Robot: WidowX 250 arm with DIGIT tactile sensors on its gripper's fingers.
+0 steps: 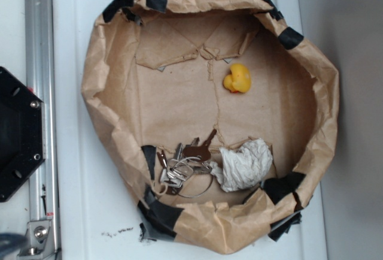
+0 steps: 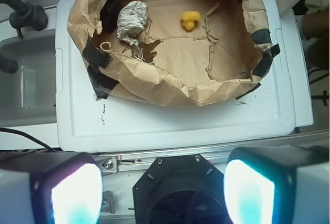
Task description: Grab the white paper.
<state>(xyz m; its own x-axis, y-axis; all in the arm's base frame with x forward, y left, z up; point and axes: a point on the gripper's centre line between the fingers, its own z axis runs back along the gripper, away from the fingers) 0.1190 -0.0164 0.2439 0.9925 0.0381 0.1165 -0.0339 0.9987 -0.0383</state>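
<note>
The white paper [image 1: 244,164] is a crumpled wad with grey creases, lying inside the brown paper bag [image 1: 108,62] near its front rim, next to a bunch of keys [image 1: 185,164]. In the wrist view the white paper [image 2: 131,20] shows at the bag's upper left. My gripper [image 2: 162,193] is open, its two glowing pads [image 2: 77,193] wide apart with nothing between them. It hovers over the black robot base [image 2: 178,190], well away from the bag. The gripper itself does not show in the exterior view.
A yellow toy duck [image 1: 237,78] sits deeper in the bag; the duck [image 2: 190,19] also shows from the wrist. Black tape [image 1: 157,212] patches the bag's rim. The bag rests on a white lid [image 1: 78,170]. A metal rail [image 1: 39,92] runs beside the black base [image 1: 18,134].
</note>
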